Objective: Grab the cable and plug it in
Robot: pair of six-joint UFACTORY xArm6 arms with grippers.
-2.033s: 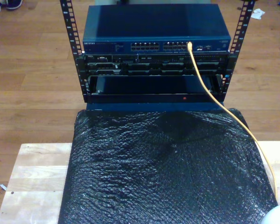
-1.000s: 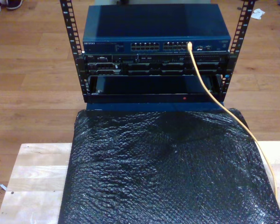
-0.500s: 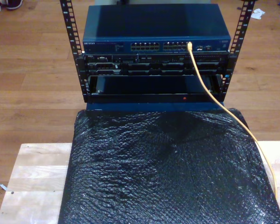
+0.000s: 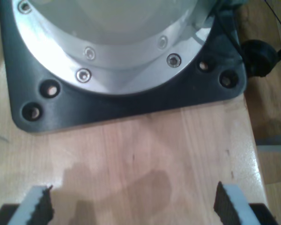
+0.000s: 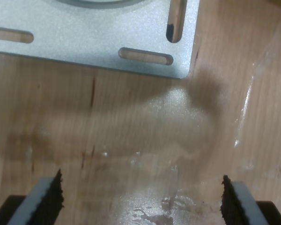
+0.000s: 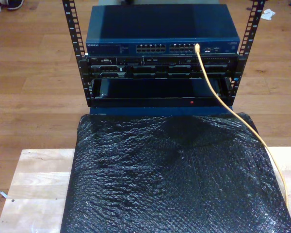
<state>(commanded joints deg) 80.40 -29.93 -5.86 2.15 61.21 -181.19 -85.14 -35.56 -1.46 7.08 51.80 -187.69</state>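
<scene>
- The cable (image 6: 218, 99) is seated at its far end in a port of the blue switch (image 6: 162, 29) at the top of the rack (image 6: 160, 73). From there it drops past the rack front and trails along the exterior view's right edge of the black bubble wrap (image 6: 174, 179), off toward that view's lower right corner.
- I judge the plugging-in done. Both arms look parked back at their mounts.
- Biggest risk from here: that slack run lies loose over the wrap's edge. If an arm swings out across it, I could snag the line and yank the plug from its port.
- Second worry: the wrap is soft and shiny, so the cable could slide off the edge under its own weight and pull on the connector. I can't tell from here whether the latch clicked.
- My first gripper (image 4: 133, 206) is spread wide, pads (image 4: 41, 204) well apart, nothing between them. It hovers over bare wooden tabletop (image 4: 145, 154), near the dark base plate (image 4: 131, 105) of an arm.
- My second gripper (image 5: 140, 197) is spread just as wide and empty, above glossy wood (image 5: 131, 131), with a slotted metal mounting plate (image 5: 93, 33) just ahead.
- Neither tool touches anything, as far as I can see. Low over the table, a careless descent would drive the pads into the wood.
</scene>
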